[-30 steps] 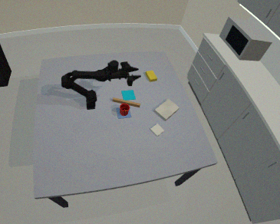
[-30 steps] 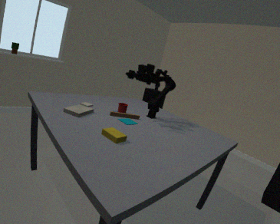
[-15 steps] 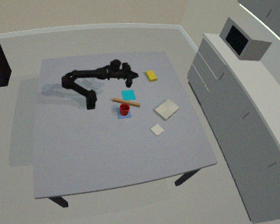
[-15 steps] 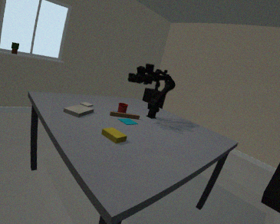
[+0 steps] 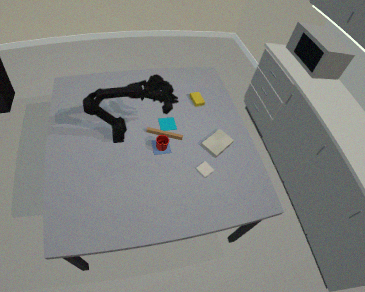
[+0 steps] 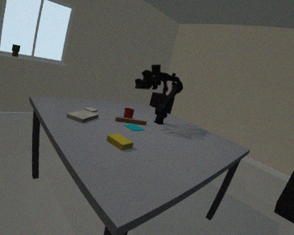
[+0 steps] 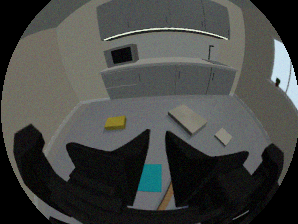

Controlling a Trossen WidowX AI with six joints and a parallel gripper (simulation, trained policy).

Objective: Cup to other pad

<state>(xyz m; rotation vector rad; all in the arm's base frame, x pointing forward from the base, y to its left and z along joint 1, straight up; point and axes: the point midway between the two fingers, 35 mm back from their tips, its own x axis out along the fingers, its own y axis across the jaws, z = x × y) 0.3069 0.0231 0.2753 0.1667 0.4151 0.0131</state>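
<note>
A red cup stands upright on the blue pad. Its marbles cannot be made out, and none show on the table. The cyan pad is bare, on the other side of the wooden bar. My gripper is nearly shut, with a narrow gap and nothing between the fingertips. It is high above the table, away from the cup and beyond the cyan pad. The cup is not visible in the wrist view.
A wooden bar lies between the two pads. A yellow block, a flat beige box and a small pale tile lie farther out.
</note>
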